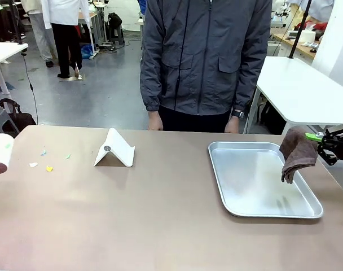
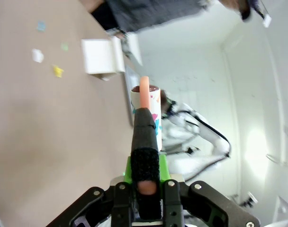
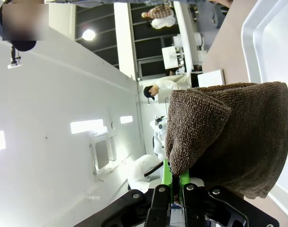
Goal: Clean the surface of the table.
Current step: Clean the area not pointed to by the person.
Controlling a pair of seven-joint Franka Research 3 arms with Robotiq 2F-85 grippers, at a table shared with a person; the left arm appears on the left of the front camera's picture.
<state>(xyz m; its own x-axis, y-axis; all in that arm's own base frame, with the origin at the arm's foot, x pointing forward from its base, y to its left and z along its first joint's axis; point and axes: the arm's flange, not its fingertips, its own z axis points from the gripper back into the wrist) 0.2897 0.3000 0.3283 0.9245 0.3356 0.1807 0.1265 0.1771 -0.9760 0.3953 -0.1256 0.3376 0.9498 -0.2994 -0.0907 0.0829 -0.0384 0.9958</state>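
Front: fixed on robot's side, faces across bench (image 1: 160,226) toward person (image 1: 205,56).
Left wrist: close behind left hand (image 2: 145,165), rolled sideways, shares stand (image 2: 102,56).
Right wrist: close behind right hand (image 3: 175,182), shares tray (image 3: 269,42).

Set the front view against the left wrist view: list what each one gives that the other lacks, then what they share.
Front view: the silver tray lying open, the brown cloth hanging over it from the shut right gripper. Left wrist view: the left gripper shut on the pink handle of the lint roller. Shared: the table, the coloured scraps and the white folded stand.
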